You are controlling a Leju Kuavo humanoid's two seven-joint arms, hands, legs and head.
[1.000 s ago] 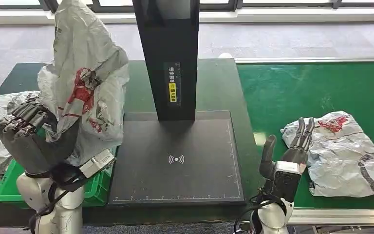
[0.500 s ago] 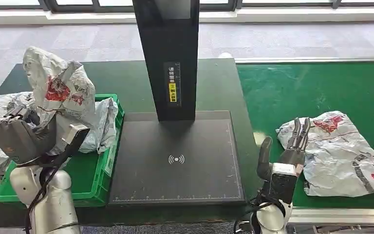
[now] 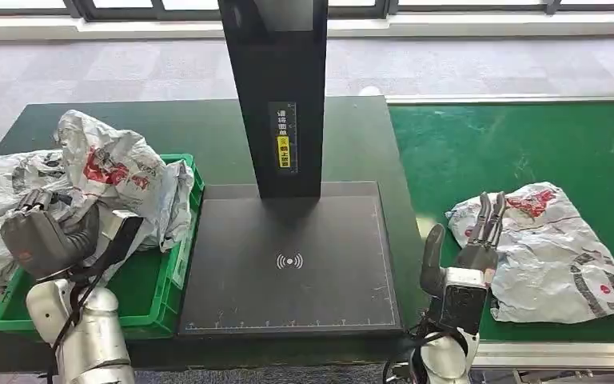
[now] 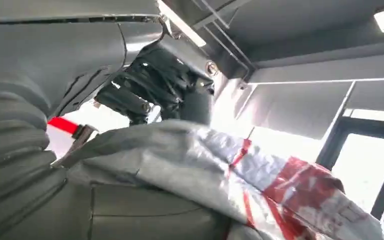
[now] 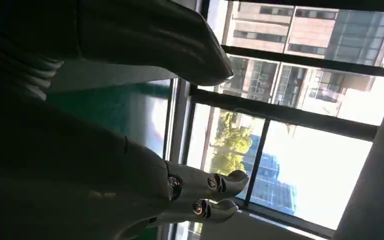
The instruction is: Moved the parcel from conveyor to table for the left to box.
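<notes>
Head camera looks down from high onto the table (image 3: 352,136) and conveyor (image 3: 520,144). Both wrist cameras sit close behind their hands, tilted upward toward windows; the left shares the crumpled parcel (image 4: 260,175) with the head view.

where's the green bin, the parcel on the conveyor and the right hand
green bin (image 3: 153,308): head view, lower left.
parcel on the conveyor (image 3: 552,256): head view, crumpled, at the right.
right hand (image 3: 468,252): head view, lower right.
</notes>
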